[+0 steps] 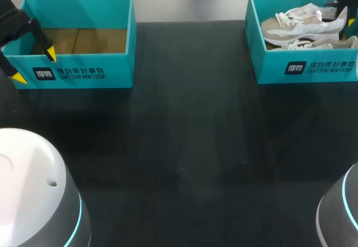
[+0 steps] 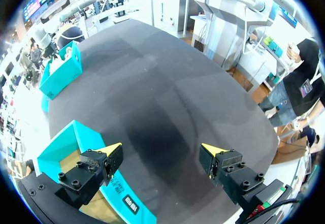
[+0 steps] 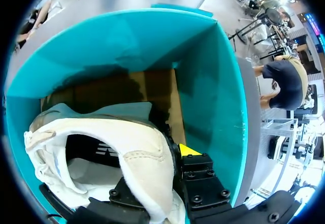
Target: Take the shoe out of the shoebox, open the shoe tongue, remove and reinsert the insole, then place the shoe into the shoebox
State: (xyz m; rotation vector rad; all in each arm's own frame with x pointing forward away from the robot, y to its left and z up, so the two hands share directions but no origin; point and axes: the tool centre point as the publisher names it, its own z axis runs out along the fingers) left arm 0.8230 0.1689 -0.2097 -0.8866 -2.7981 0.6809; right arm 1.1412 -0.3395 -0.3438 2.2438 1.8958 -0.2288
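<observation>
One shoe (image 1: 305,26) crosswise, toe leftward, heel within clamped right claw (image 3: 162,173); left claw (image 2: 162,149) apart.

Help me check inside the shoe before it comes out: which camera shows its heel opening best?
The right wrist view: the shoe is close up, its heel opening and dark lining plain. The head view shows the shoe small, from above, in the right-hand box. The left wrist view shows that box only far off, its contents unclear.

Teal shoebox (image 1: 268,70), white shoe (image 1: 305,26) (beige panels)
</observation>
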